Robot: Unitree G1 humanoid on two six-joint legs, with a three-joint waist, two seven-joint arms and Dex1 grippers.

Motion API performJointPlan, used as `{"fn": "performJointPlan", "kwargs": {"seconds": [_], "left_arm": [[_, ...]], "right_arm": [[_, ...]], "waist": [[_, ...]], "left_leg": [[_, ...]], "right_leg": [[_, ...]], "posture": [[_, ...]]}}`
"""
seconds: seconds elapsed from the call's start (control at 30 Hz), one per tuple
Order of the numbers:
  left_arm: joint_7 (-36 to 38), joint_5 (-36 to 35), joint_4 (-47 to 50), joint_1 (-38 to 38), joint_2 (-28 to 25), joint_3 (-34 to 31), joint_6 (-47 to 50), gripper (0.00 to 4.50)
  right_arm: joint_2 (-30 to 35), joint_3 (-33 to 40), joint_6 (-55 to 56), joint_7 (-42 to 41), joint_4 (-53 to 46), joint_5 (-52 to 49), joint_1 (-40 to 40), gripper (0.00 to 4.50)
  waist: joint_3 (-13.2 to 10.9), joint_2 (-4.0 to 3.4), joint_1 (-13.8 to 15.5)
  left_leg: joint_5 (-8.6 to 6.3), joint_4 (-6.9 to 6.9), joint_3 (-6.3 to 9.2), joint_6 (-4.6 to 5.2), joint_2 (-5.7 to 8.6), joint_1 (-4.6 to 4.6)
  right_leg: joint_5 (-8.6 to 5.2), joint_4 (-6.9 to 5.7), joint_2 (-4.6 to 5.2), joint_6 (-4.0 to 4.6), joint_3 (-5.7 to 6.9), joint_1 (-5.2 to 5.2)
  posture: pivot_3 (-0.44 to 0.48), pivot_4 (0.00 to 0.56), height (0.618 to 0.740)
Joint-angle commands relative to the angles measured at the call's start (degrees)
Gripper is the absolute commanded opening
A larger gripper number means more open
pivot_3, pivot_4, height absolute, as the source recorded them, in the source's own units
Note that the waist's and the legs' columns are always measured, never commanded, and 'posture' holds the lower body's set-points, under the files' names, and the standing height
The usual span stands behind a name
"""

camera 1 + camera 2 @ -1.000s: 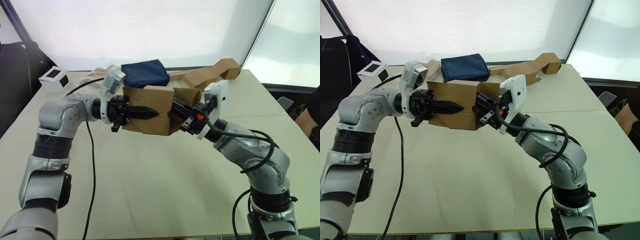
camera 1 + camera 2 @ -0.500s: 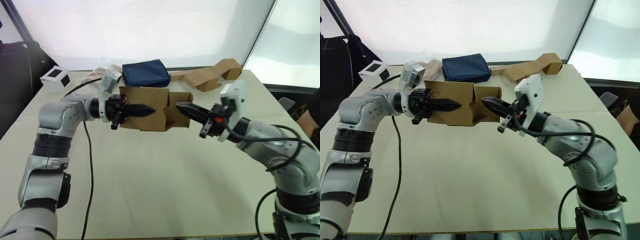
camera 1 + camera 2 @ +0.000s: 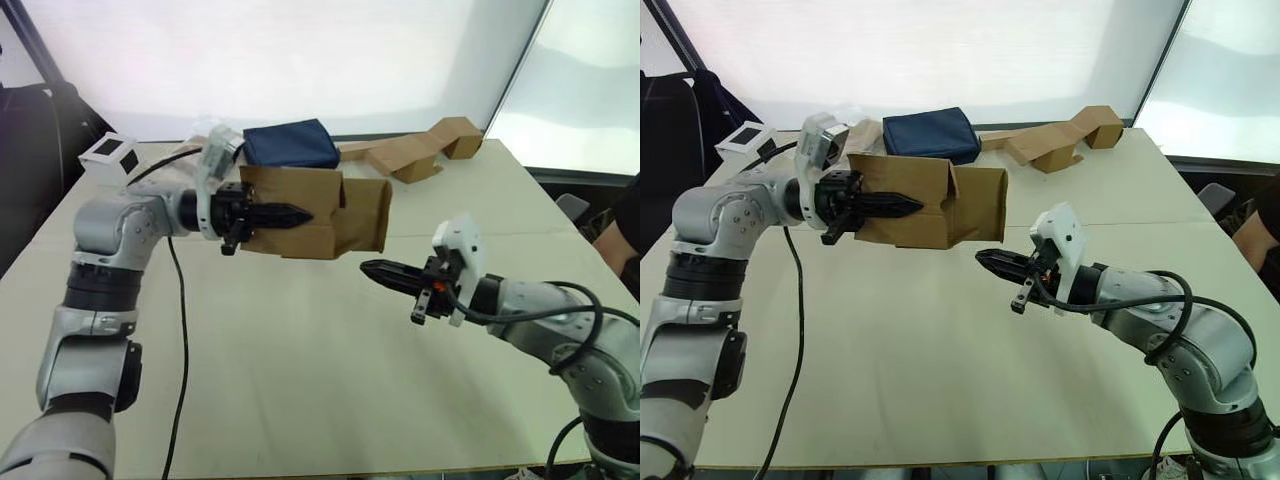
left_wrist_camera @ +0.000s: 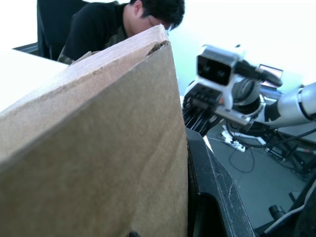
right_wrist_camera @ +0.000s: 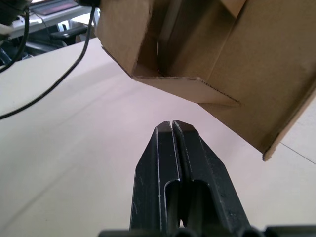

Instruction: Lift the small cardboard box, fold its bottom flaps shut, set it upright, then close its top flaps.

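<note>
A: Two sets of fingers, diff jobs. Left gripper (image 3: 290, 214) is clamped on a wall of the small cardboard box (image 3: 300, 215), one finger outside on the near face, the wrist view showing cardboard pressed against the other. Box hangs in the air above the counter (image 3: 300, 380), lying on its side w/ the open end toward the robot's right.

B: And the right?

A: Right gripper (image 3: 372, 270) has its fingers (image 5: 173, 148) pressed together, holding nothing. It sits well above the counter, below and to the right of the box, apart from it.

B: What changed?

A: A sec ago the right gripper was up against that open end; half a sec ago it was just backing off; now it's well clear and lower. One of the bottom flaps (image 3: 365, 213) at that end stands out past the box body, and the right wrist view looks up into the end, so I'd say the bottom isn't shut yet.

B: So?

A: My guess: the right arm is resetting for another push at the flaps. Left grip alone carries the box, so a hard shove could twist it in the fingers.

B: Other stuff?

A: Navy pouch (image 3: 290, 145), strip of joined cardboard (image 3: 420, 150), white cube w/ black squares (image 3: 110, 153), all further back on the counter, away from the action.
</note>
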State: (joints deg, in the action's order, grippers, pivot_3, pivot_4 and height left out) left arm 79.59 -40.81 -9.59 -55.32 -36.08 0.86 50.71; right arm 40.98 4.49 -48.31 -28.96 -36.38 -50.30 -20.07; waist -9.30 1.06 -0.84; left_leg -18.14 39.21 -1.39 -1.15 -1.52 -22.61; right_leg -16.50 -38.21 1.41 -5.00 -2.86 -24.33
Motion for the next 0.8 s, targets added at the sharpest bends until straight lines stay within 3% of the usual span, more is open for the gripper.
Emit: {"fn": "performJointPlan", "kwargs": {"seconds": [0.03, 0.23, 0.6, 0.8], "left_arm": [[-0.24, -2.03, 3.24, -1.83, -0.05, -1.36, 0.80, 0.00], [-0.84, -2.66, 5.28, -0.27, 0.15, -1.16, 1.41, 0.00], [-1.84, -2.72, 5.49, -0.15, 0.65, -1.40, 0.94, 0.00], [-1.92, -3.41, 6.53, 1.42, -1.32, -2.24, 1.84, 0.00]], "right_arm": [[-1.16, -0.99, 2.03, -0.26, -0.05, 2.06, -2.75, 0.02], [-7.30, -0.41, 1.94, 2.18, 0.69, -0.75, -6.60, 0.02], [-8.33, -4.66, 4.48, -2.64, 2.90, 3.67, -7.52, 0.02], [-4.22, 9.80, -0.29, -4.28, 5.86, -12.24, -7.99, 0.02]], "waist": [[0.00, 0.00, 0.01], [0.00, 0.00, -0.14], [0.00, 0.00, -0.01], [0.00, 0.00, 0.01]], "left_leg": [[0.00, 0.00, 0.00, 0.00, 0.00, 0.00], [0.00, 0.01, 0.01, -0.01, -0.03, 0.02], [0.00, 0.01, 0.01, -0.01, 0.00, 0.01], [0.00, 0.01, 0.01, 0.00, -0.01, 0.01]], "right_leg": [[0.00, 0.00, 0.00, 0.00, 0.00, 0.00], [0.00, -0.02, -0.01, 0.00, 0.00, 0.00], [0.00, -0.02, 0.01, 0.00, 0.01, 0.00], [0.00, -0.02, 0.04, 0.00, 0.01, 0.00]], "posture": [[0.000, 0.150, 0.740], [0.000, 0.150, 0.740], [0.000, 0.150, 0.740], [0.000, 0.150, 0.740]]}}
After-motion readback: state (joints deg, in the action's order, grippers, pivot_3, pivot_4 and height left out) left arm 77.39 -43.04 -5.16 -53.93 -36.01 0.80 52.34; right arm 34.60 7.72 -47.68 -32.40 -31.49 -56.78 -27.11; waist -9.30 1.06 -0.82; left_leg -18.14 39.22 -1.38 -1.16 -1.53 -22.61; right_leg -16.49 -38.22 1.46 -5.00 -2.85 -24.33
